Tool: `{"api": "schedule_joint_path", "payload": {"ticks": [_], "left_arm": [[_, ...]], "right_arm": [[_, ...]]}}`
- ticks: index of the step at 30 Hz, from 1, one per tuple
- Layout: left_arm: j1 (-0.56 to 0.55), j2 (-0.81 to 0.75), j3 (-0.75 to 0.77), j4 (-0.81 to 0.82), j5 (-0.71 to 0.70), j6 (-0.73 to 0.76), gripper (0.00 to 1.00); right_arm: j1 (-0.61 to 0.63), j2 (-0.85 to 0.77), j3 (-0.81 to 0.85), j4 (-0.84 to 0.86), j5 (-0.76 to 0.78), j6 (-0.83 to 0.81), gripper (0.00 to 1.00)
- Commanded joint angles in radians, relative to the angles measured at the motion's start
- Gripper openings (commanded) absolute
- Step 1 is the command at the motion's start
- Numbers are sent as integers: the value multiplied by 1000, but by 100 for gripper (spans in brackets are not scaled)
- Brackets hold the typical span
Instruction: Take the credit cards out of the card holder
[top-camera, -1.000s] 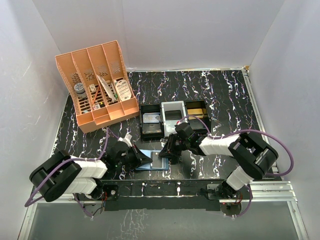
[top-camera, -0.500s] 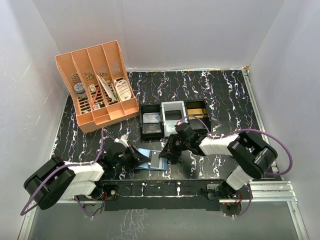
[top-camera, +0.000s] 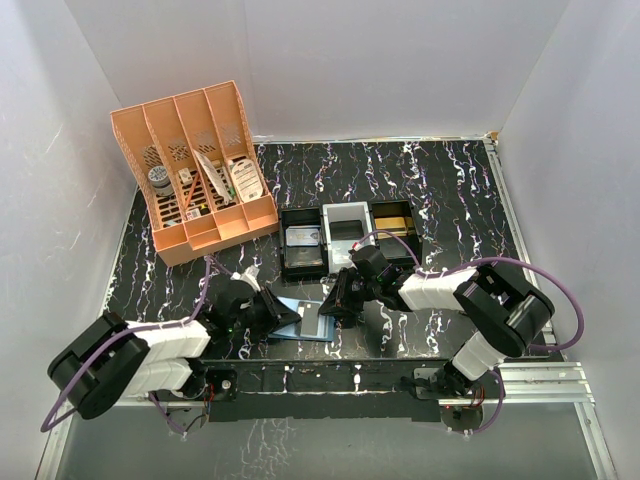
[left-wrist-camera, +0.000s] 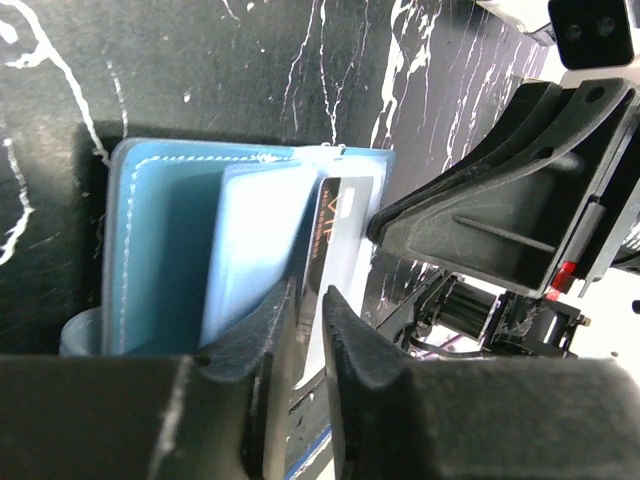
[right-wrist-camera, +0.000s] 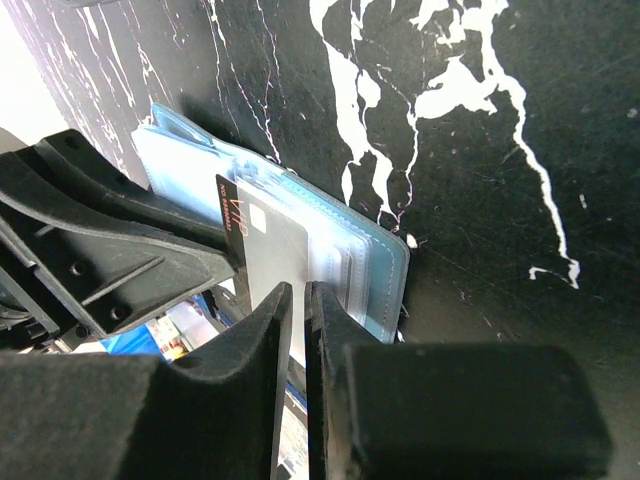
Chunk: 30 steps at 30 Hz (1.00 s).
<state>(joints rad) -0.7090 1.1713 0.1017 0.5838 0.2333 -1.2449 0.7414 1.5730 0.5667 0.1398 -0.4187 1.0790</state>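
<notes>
Early stage: the soft teal-blue bifold card holder (top-camera: 300, 318) lies open at 6 o'clock on the black marbled bench (top-camera: 440, 180), left fingers (left-wrist-camera: 250, 370) nearly closed on its inner flap, right fingers (right-wrist-camera: 345, 350) pinching a grey, black-striped plastic card (right-wrist-camera: 270, 250), apparently not yet clear of its pocket.

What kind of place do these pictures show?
Likely a robot test cell: white walls enclose a black marbled table; the left arm and the right arm are bolted at its near edge.

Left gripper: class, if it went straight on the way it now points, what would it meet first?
Probably the credit card in the card holder, right at the left gripper's tips; depth is unclear.
</notes>
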Motion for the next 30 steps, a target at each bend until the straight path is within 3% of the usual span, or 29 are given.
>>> {"api": "schedule_joint_path", "payload": {"ticks": [1, 8, 11, 15, 25, 30], "left_arm": [[5, 53, 49, -3, 51, 44, 21], [6, 129, 54, 40, 72, 29, 23], [6, 134, 47, 47, 74, 22, 18], [6, 95, 44, 6, 51, 22, 0], [9, -38, 49, -157, -1, 54, 0], [11, -44, 42, -154, 4, 55, 0]], "right_arm": [[-1, 55, -20, -129, 81, -56, 11], [-1, 62, -14, -132, 76, -56, 11], [-2, 62, -12, -139, 79, -56, 11], [-1, 61, -5, -154, 91, -58, 11], [-2, 37, 21, -183, 107, -64, 11], [-1, 26, 44, -207, 105, -70, 11]]}}
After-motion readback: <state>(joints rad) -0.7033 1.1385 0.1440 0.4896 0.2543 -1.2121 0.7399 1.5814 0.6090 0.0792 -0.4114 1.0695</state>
